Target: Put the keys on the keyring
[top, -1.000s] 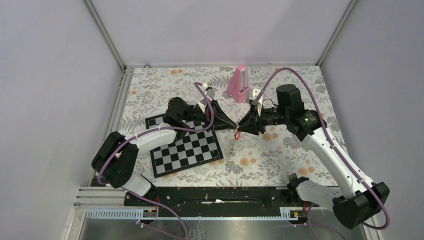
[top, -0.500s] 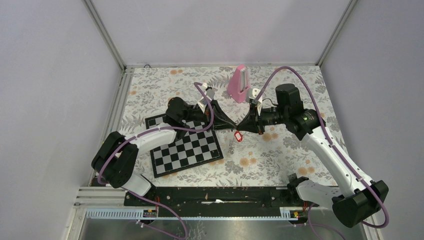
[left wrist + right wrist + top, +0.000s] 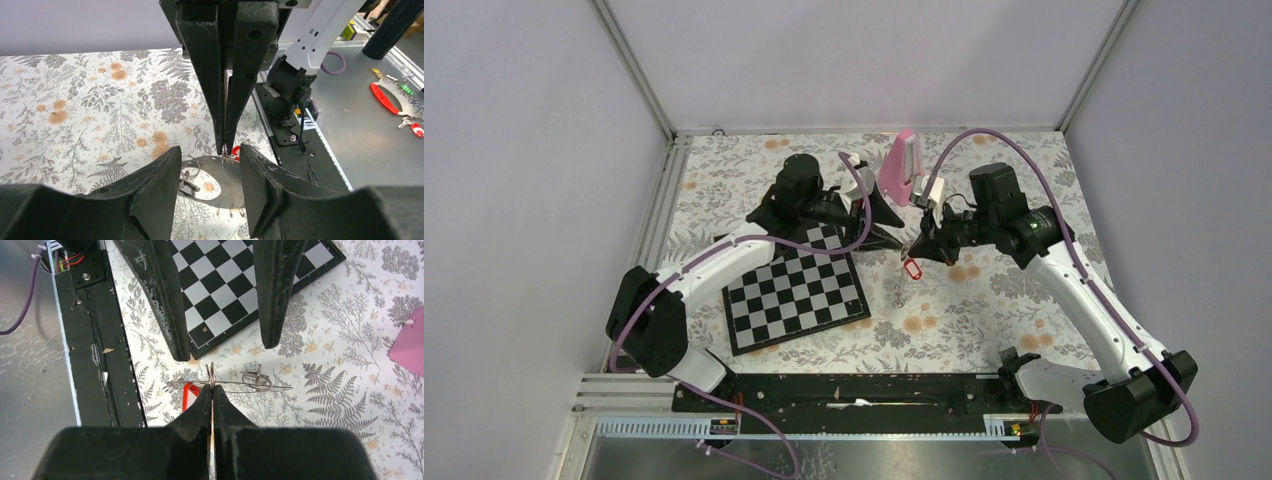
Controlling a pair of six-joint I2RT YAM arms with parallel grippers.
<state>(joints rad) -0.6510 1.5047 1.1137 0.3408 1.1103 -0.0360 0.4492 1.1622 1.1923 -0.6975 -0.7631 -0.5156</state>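
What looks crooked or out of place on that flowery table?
Only the chessboard: it lies skewed, its edges at an angle to the table's edges. The pink metronome stands upright, and nothing looks spilled or broken.

Key and tag hang right of chessboard (image 3: 795,290), before metronome (image 3: 901,168).

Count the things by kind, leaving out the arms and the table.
keys: 1 (thin dark-silver metal key)
red key tag with a white label: 1
grey rigid flat metal keyring: 1
black-and-white square chessboard: 1
tall pink metronome: 1
Total: 5
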